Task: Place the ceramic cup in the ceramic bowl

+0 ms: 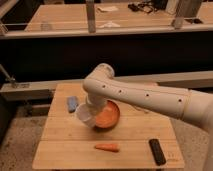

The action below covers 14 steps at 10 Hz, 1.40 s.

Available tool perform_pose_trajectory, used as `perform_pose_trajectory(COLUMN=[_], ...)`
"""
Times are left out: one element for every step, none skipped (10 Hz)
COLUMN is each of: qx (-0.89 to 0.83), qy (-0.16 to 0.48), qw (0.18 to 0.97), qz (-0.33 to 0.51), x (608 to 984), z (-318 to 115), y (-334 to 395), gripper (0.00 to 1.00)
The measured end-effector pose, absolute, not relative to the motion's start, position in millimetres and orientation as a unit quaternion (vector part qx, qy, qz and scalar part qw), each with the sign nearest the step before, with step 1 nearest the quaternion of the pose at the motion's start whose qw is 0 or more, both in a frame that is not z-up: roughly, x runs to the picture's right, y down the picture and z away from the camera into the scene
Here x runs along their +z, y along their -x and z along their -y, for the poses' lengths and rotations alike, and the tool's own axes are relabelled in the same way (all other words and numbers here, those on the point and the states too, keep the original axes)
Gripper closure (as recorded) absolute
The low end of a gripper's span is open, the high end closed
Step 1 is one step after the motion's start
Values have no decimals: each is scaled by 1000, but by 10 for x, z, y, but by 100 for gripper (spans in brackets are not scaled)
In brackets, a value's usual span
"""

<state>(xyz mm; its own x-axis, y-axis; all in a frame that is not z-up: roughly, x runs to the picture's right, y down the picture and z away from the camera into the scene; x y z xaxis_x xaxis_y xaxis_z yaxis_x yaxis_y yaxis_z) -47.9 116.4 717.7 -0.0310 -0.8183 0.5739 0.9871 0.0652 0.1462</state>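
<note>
While jaws clamp the ceramic cup, tilted — at rim of ceramic bowl

White cup; orange-brown bowl (darker rim); orange carrot; black remote.

the gripper, clasping the small white glossy ceramic cup, sits mostly hidden under the white robot arm, which also covers part of the shallow orange-brown ceramic bowl

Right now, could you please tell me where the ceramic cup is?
In the camera view, the ceramic cup is held tilted by the gripper at the picture-left rim of the ceramic bowl, with a blue object behind it and the carrot in front.
</note>
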Motion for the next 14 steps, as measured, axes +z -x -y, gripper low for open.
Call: perform_pose_trajectory(qx=[-664,-660,-657,-653,-650,-647,-644,-642,-637,-634,-632,-630,-628,-627], qy=[158,159,160,161,162,163,164,164,165,165,164,164,164,165], qw=[679,683,685,689,692,695,697,701,706,709,711,713,715,716], qz=[270,271,269,269,269,269,269,266,264,263,263,262,261,260], x=[7217,7271,7304,7345,7380,7415,7441,7464,7491,7509,7528,7541,7546,7549], z=[-1173,-1184,-1180,-1181,-1186,-1193,-1201,-1195,-1189,-1186,-1184,-1182,-1178,-1177], y=[450,378,319,247,204,176,148,100,36,2,-19,-39,-59,-70], gripper=[98,96,93,91,86,84,84,84,84,84,84,84,79,73])
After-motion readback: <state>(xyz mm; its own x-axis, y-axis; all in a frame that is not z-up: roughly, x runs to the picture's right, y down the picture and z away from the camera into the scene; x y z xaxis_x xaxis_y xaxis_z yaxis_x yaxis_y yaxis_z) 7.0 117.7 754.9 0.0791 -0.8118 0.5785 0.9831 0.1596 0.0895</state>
